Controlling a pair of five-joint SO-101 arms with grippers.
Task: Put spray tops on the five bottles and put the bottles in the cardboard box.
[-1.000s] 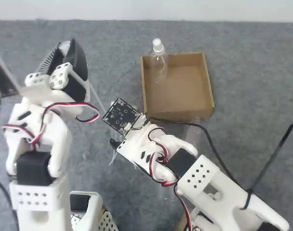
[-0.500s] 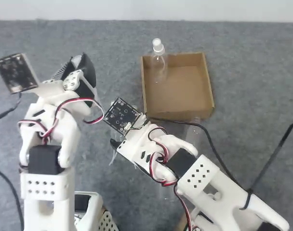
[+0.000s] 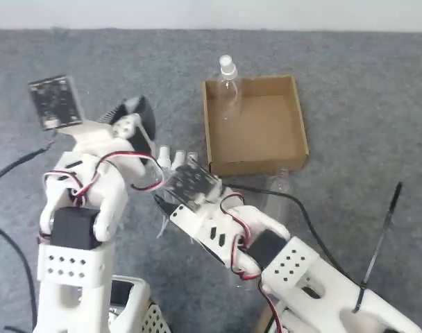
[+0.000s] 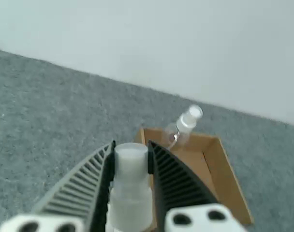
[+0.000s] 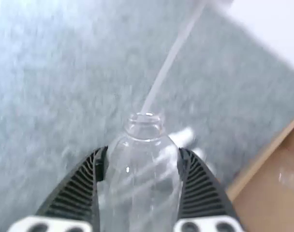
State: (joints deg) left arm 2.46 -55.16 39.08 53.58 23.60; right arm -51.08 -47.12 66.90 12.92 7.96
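Observation:
My left gripper (image 4: 131, 146) is shut on a white spray top (image 4: 131, 179), held above the carpet left of the cardboard box (image 3: 256, 128). Its thin tube (image 5: 171, 58) slants down to just above the open neck of a clear bottle (image 5: 143, 164). My right gripper (image 5: 137, 154) is shut on that bottle, upright, just before the box's near left corner. In the box's far left corner stands a bottle (image 3: 228, 83) with a spray top fitted. Loose spray tops (image 3: 173, 158) lie on the carpet between the arms.
Another clear bottle (image 3: 280, 182) stands in front of the box's front wall. Grey carpet (image 3: 364, 104) covers the surface around the box. A black cable (image 3: 381, 236) sticks up at the right, and a white base (image 3: 131, 305) sits at the bottom edge.
My left arm has swung right toward the right arm, carrying the spray top over the bottle. The right wrist tilted slightly, and the loose spray tops on the carpet came into sight.

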